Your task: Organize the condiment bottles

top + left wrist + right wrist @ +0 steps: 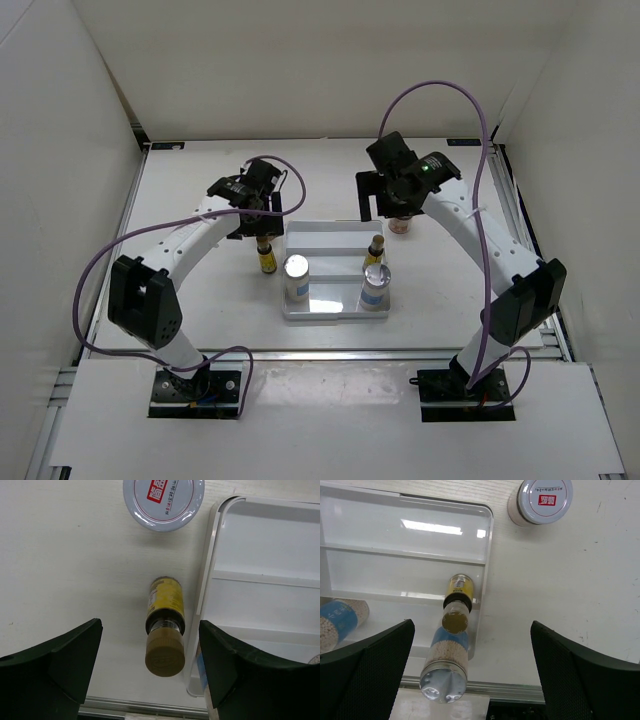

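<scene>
1. A white stepped rectangular plastic tray (330, 232) sits mid-table (440, 300), with open tabletop behind it and along both sides.
2. A dark, yellow-labelled dropper bottle (265, 260) stands upright just beside the tray's left rim. A squat pinkish jar (402, 227) stands near its right rear corner.
3. Inside the tray are two white, blue-labelled bottles with silver caps, one left (296, 274) and one right (375, 290). A second dropper (375, 250) stands behind the right one.
4. Only the left wrist view shows a second round-lidded jar (163, 500). From above it is hidden.
5. Both arms reach forward, elbows bent, wrists aimed downward.
6. The left gripper (150, 623) has its jaws apart. The outside dropper appears between them, untouched.
7. The right gripper (472, 623) is spread wide, grasping nothing, above the tray's right edge.
</scene>
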`<state>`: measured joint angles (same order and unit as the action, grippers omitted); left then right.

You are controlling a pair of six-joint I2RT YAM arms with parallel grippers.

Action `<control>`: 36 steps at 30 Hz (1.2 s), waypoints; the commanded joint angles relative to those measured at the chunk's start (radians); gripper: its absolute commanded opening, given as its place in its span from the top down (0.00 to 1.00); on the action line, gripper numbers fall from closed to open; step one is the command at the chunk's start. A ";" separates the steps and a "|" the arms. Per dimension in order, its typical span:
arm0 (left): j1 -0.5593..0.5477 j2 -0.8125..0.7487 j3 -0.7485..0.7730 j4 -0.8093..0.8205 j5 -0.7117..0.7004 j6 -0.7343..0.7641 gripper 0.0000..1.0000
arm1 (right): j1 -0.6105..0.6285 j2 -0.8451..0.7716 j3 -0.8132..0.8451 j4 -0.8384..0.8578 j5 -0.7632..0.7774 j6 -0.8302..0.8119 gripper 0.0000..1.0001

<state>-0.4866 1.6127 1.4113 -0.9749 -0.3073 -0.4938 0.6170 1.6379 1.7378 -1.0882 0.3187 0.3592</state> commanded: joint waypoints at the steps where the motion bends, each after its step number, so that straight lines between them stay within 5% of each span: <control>1: -0.003 -0.013 -0.012 0.041 0.036 0.008 0.13 | -0.008 -0.027 0.025 -0.015 0.042 -0.020 0.00; 11: -0.003 -0.033 -0.041 0.041 0.076 -0.023 0.25 | -0.039 -0.036 -0.026 -0.015 0.033 -0.011 0.00; 21: -0.003 -0.042 -0.012 0.010 0.094 -0.032 0.54 | -0.057 -0.036 -0.026 -0.006 0.023 -0.020 0.00; 23: -0.003 -0.042 0.026 -0.011 0.094 -0.042 0.58 | -0.057 -0.036 -0.026 -0.006 0.023 -0.020 0.00; 28: -0.003 -0.031 0.138 -0.109 0.051 -0.042 0.87 | -0.066 -0.046 -0.035 -0.006 0.023 -0.020 0.00; 36: -0.041 0.024 0.411 -0.189 0.028 -0.032 0.89 | -0.076 -0.046 -0.044 -0.006 0.005 -0.020 0.00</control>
<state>-0.5102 1.6356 1.7321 -1.1454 -0.2577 -0.5308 0.5495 1.6329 1.7035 -1.1000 0.3302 0.3538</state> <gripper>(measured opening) 0.447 0.998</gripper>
